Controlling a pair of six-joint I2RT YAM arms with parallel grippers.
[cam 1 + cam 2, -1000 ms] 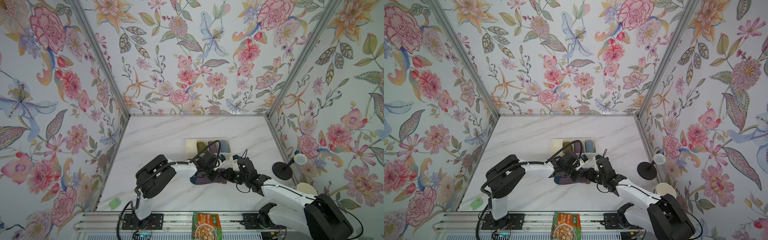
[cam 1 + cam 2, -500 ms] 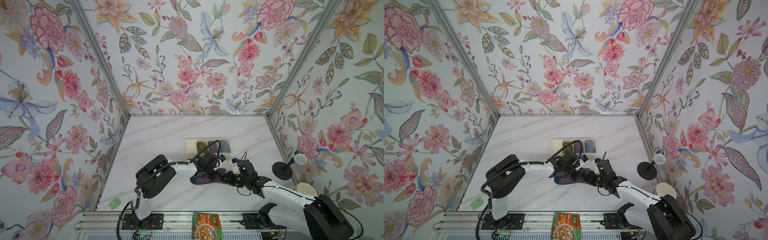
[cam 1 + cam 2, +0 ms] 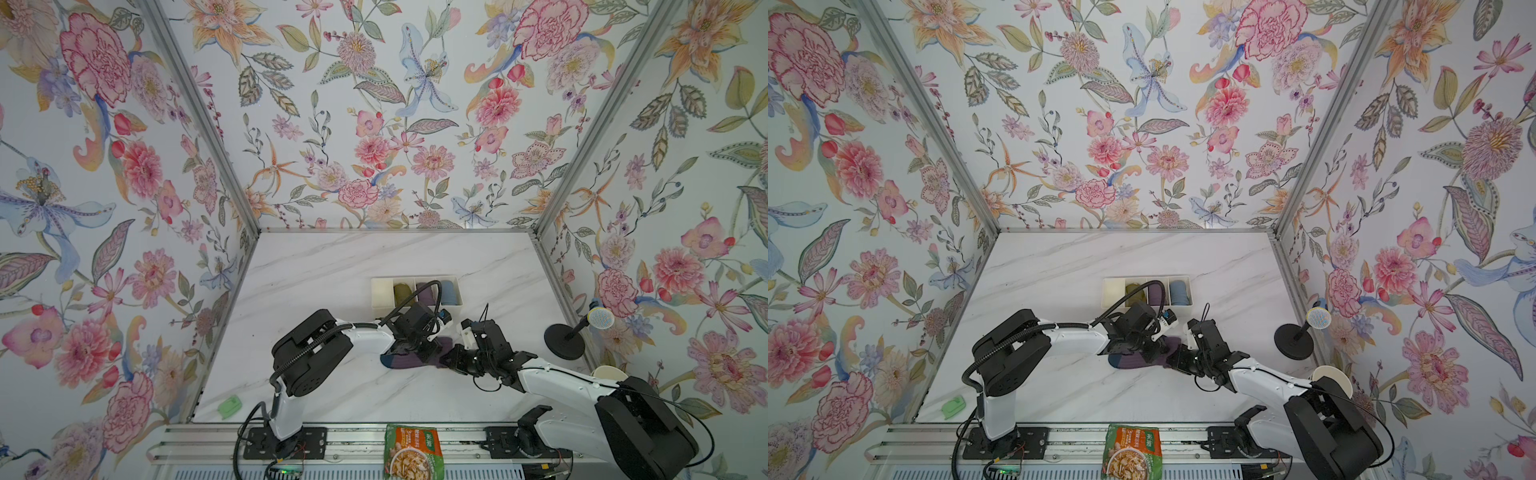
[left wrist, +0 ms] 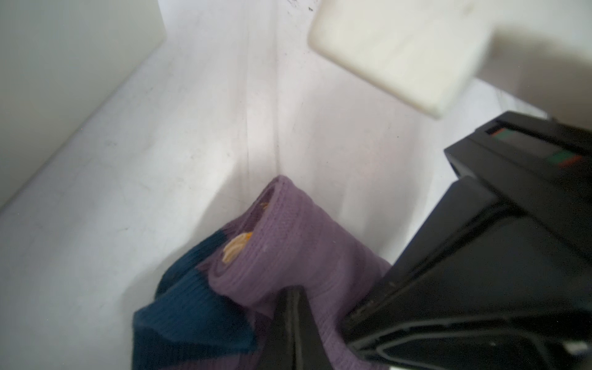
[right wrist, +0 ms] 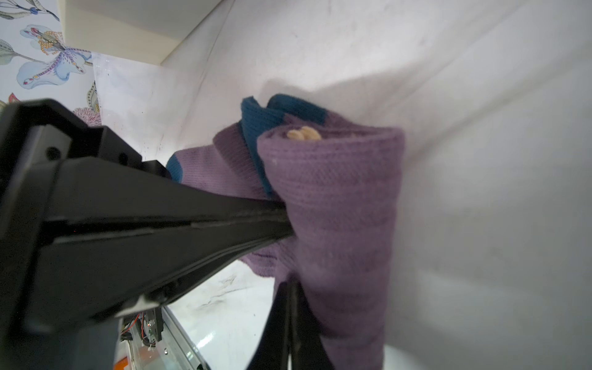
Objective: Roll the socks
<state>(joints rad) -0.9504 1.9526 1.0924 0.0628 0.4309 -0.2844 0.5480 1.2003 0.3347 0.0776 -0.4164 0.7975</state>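
Note:
The socks (image 3: 397, 361) (image 3: 1127, 360) lie mid-table, purple with navy patches, between my two grippers. They are partly rolled: in the right wrist view the socks (image 5: 336, 198) form a loose purple roll with the yellow cuff (image 5: 302, 134) in its core. My left gripper (image 3: 431, 353) (image 3: 1156, 353) (image 4: 293, 290) is shut, with its tips pinched into the purple fabric (image 4: 288, 243). My right gripper (image 3: 451, 359) (image 3: 1173, 359) (image 5: 291, 285) is shut on the roll's edge from the opposite side. The left fingers (image 5: 192, 221) reach into the fold from the side.
A white divided tray (image 3: 381, 291) stands just behind, holding an olive bundle (image 3: 401, 293), a purple one and a light blue bundle (image 3: 449, 291). A black microphone stand (image 3: 565, 341) and a cup (image 3: 609, 372) are at the right, a green item (image 3: 230, 406) front left, a snack pack (image 3: 413, 455) on the rail.
My right gripper has shifted slightly down and toward the front. The left arm has barely moved.

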